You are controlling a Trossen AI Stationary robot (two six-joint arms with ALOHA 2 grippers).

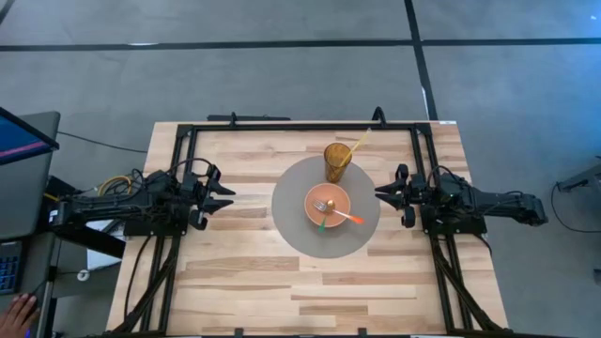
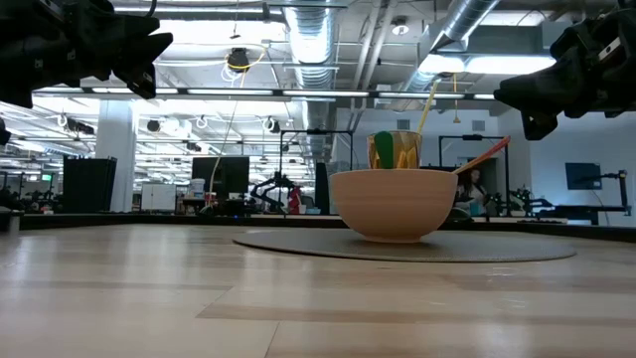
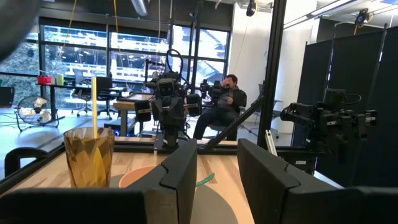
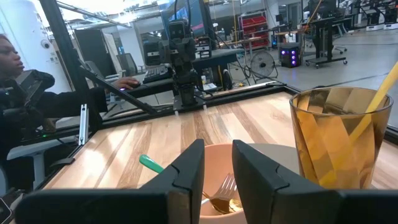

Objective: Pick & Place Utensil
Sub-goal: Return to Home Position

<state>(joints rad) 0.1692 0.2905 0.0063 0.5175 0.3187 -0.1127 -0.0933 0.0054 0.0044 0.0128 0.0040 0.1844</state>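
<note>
From where I stood, both arms were drawn back to opposite sides of the table (image 1: 244, 272), leaving the middle open. The left gripper (image 1: 231, 197) hung over bare wood, well apart from the rim of the gray mat (image 1: 291, 221). Its jaws were spread a little and held nothing. The right gripper (image 1: 378, 195) sat closer in, just beside the mat's other rim. Its jaws were also slightly parted and empty.

The round mat lay near the table's centre. On it stood the orange bowl (image 1: 328, 207), with the orange fork (image 1: 349, 218) lying in it, handle sticking out over the lip towards the right arm. A green-handled utensil (image 1: 320, 224) poked out over the bowl's near lip.

The brown cup (image 1: 338, 161) was not on the bowl. It stood upright on the mat's far edge, just behind the bowl. The yellow straw (image 1: 360, 143) leaned out of it towards the back rail of the black frame (image 1: 282, 126) that ran round the tabletop.

The front half of the table was plain wood with nothing on it. Beyond the frame a person (image 3: 227, 102) sat at a desk.
</note>
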